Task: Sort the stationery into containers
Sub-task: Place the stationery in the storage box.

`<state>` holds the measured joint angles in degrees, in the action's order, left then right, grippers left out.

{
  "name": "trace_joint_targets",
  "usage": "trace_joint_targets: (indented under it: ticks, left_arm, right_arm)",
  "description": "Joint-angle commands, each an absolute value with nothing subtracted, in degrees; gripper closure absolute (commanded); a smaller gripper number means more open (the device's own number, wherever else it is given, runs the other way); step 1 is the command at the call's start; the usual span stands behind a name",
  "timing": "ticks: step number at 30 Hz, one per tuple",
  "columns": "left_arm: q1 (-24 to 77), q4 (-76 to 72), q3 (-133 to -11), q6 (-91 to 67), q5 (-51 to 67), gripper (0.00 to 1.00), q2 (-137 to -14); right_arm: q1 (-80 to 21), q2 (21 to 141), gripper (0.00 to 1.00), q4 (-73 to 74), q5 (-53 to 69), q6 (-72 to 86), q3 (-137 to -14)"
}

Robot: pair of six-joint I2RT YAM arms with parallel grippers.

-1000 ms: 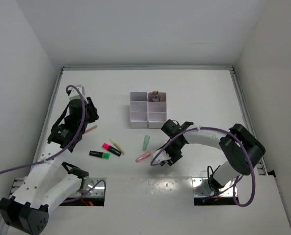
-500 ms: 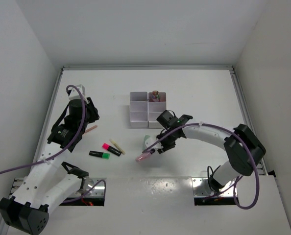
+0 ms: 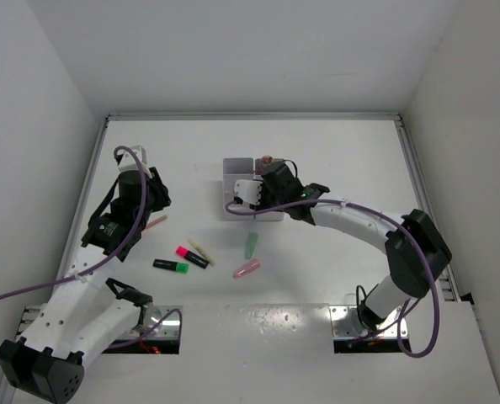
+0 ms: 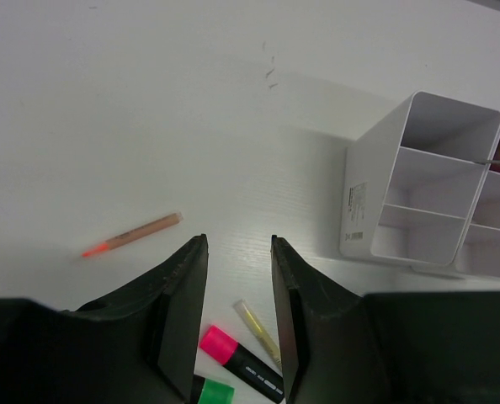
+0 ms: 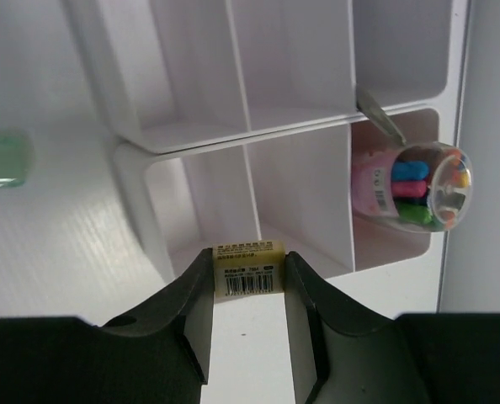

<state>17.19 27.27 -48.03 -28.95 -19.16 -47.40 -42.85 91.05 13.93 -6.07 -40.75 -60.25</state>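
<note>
Bright, even white light from above washes the bench [image 3: 334, 160], leaving only faint, soft shadows. The overhead view is sharp. In both wrist views the dark jaws along the bottom edge are slightly blurred. In the right wrist view a green piece [image 5: 2, 160] is out of focus.

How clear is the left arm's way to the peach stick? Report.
Probably yes: the stick lies on bare table close beside the open, empty left tool, with nothing between them.
</note>
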Motion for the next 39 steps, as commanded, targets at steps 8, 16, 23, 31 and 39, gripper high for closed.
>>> trace_joint_targets:
  ticks: [8, 16, 23, 31, 39]
  left_arm:
    - [16.61, 25.22, -47.99, -28.56, -18.63, 0.58, -46.93]
    - [16.61, 25.22, -47.99, -28.56, -18.63, 0.58, -46.93]
    - [16.61, 24.7, -47.99, -28.56, -17.15, 0.58, -46.93]
    - [16.61, 20.22, -46.24, -25.67, -3.89, 0.54, -48.86]
    - [29.4, 17.22, -46.67, -24.95, 14.34, 0.92, -58.35]
  right_arm:
    - [-41.93, 95.19, 1.0, 4.4, -17.14, -36.3, -64.07]
    - [-41.92, 98.26, 0.9, 3.34, -19.69, -35.77, -64.6]
    - [-41.92, 98.27, 0.46, 2.81, -19.69, -35.24, -64.6]
    - [-41.4, 92.03, 0.76, 6.59, -14.52, -31.48, -65.13]
    - [-40.34, 79.2, 0.63, 6.06, -11.78, -10.38, -60.82]
